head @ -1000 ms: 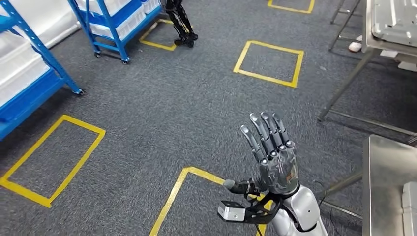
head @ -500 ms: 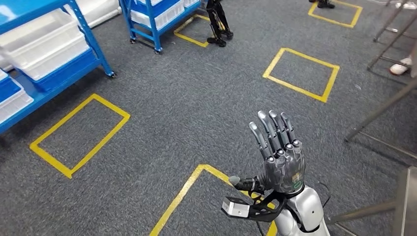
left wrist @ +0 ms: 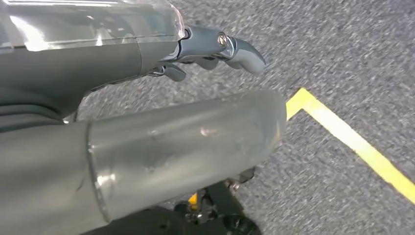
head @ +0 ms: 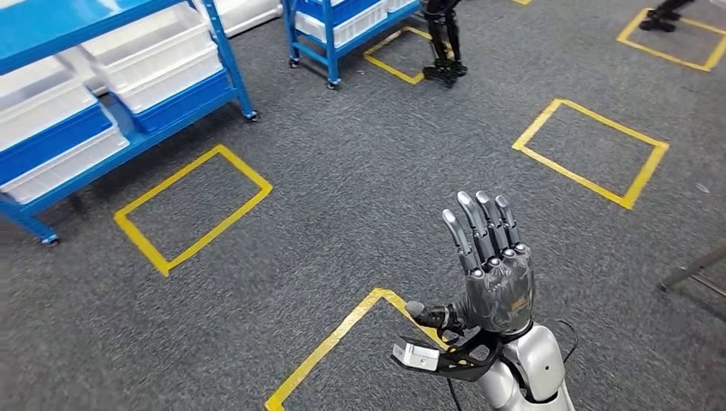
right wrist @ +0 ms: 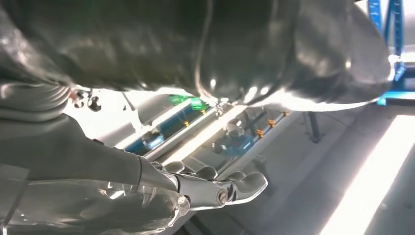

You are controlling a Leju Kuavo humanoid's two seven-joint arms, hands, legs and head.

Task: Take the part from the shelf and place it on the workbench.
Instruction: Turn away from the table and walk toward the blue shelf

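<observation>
The right hand (head: 492, 265) stands raised over the grey carpet (head: 360, 197), palm turned away from the head camera, its fingers (head: 479, 227) straight and slightly apart and its thumb out to the side, with nothing in it; the left hand (left wrist: 195, 49) hangs above the same carpet beside a yellow tape line (left wrist: 352, 139), its fingers (left wrist: 240, 49) loosely extended and holding nothing. A blue shelf rack (head: 111, 94) stands at the far left of the head view, carrying white bins (head: 158, 56); whether the part lies in one of them cannot be told. A second blue rack (head: 342, 26) stands farther back. Yellow tape squares (head: 193, 205) mark the floor; one lies just in front of the near rack, another (head: 591, 150) well to the right. The dark legs of another robot stand beside the far rack.
</observation>
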